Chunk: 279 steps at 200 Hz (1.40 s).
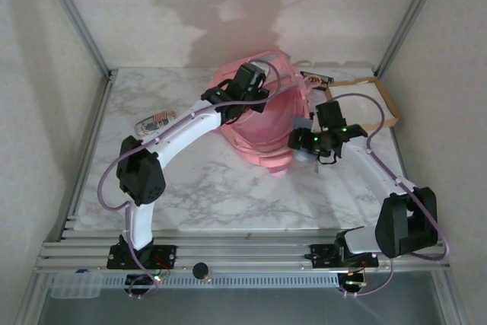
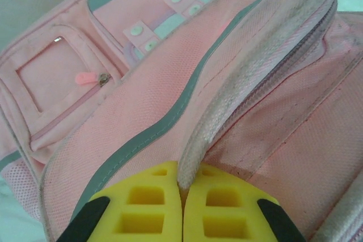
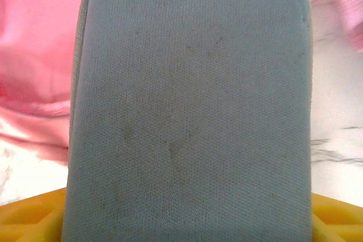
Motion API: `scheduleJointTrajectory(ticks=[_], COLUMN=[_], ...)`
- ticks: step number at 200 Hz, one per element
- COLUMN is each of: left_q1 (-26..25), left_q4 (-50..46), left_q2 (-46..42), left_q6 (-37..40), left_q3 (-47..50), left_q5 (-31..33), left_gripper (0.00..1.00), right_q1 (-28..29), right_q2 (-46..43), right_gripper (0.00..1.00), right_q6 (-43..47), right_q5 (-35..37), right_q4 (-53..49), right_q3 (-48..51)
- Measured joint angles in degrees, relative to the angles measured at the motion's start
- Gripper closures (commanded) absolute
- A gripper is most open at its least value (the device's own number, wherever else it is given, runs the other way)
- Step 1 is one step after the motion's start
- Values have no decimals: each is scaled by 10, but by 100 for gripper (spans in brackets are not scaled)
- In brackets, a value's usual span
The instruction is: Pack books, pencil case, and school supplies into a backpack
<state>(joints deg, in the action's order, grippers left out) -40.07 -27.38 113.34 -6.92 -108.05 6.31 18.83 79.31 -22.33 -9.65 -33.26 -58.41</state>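
Observation:
The pink backpack point(image 1: 259, 123) lies at the table's back middle; the left wrist view shows its front pockets point(image 2: 74, 83). My left gripper point(image 1: 247, 85) point(image 2: 182, 168) is over its top, shut on the pale piping point(image 2: 238, 83) along the opening's edge. My right gripper point(image 1: 310, 142) point(image 3: 187, 219) is at the backpack's right side. A grey-blue fabric case point(image 3: 187, 106), likely the pencil case, spans the gap between its yellow fingers point(image 3: 28, 219), which press on both sides. A dark book with an orange picture point(image 1: 316, 78) lies to the right of the backpack's back part.
A brown tray with a white inside point(image 1: 384, 104) sits at the back right. A small white and red patterned pouch point(image 1: 156, 122) lies left of the backpack, beside the left arm. Metal frame posts stand at both back corners.

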Motion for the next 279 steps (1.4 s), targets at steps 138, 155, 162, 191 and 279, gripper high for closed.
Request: scheduleJointTrajectory(ticks=[138,155,162,191,279], left_q1=[-26,-24,-24,-24,-23], left_q4=[-36,-30,-26,-14,17], left_q2=[-74,-76,-77,-80,-87], left_q6=[-310,-311,-313,-315,-330], left_q3=[42,51,55,70,92], left_q5=[-3,-5,-5,-8,-22], left_gripper=[100,100,100,100,100], right_q1=[40,18,7,-15,42], right_q2=[228,193,175,148,285], right_gripper=[1,10,15,35,54], right_q6=[-135,-146,-151,-165,-251], right_q5=[-53,-86,-102,-160,-238], right_q4=[246,273,280,295,483], right_q3=[-122,-60,-32,12,-61])
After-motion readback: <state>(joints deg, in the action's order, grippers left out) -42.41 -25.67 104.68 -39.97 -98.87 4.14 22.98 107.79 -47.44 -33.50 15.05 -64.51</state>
